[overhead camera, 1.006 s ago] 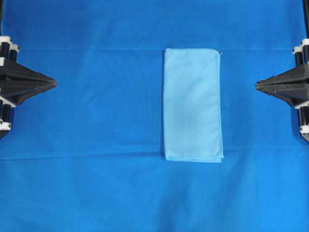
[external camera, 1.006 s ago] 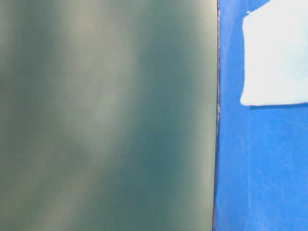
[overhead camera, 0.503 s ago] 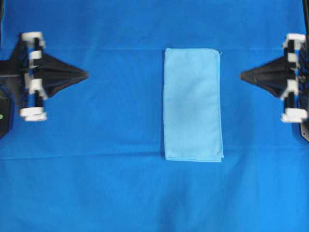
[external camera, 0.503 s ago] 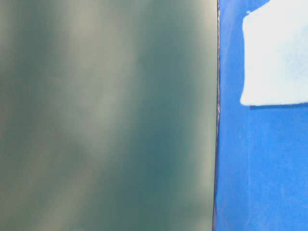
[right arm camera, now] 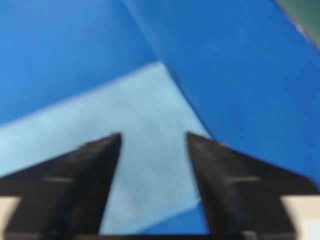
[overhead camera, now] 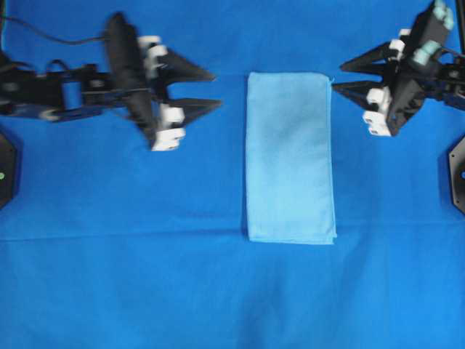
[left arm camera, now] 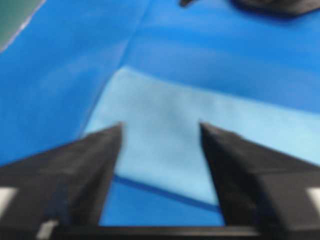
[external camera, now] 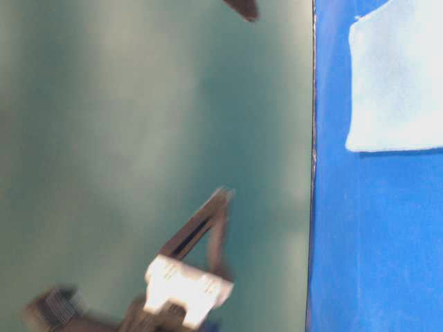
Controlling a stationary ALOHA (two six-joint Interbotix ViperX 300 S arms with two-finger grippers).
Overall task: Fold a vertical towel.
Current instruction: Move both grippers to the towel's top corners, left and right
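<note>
Towel (overhead camera: pixel 290 157) is laid flat on the blue table cloth (overhead camera: pixel 145 276), slightly right of centre in the overhead view, long axis running up and down, its layered edges visible at the lower end. No fold has yet been made.

The left gripper (overhead camera: pixel 209 90) is seen with its jaws spread apart and nothing between them, hanging near the towel's upper left corner but clear of it. The right gripper (overhead camera: pixel 342 75) is likewise spread and empty, its lower tip just beside the upper right corner; it is still well above the towel, not touching it. In both wrist views the towel is framed between the parted fingers (left arm camera: pixel 90 165).

Several risks can be judged from here. The towel is already in layers, so only the top layer might be pinched if the jaws are brought down too shallowly, and the stack would then be peeled apart rather than folded. If the two corners are not taken at matching points, or are lifted unevenly, a skewed fold would result. The table cloth beneath could also be caught with the towel if the tips are pressed too deep, dragging and wrinkling it.
</note>
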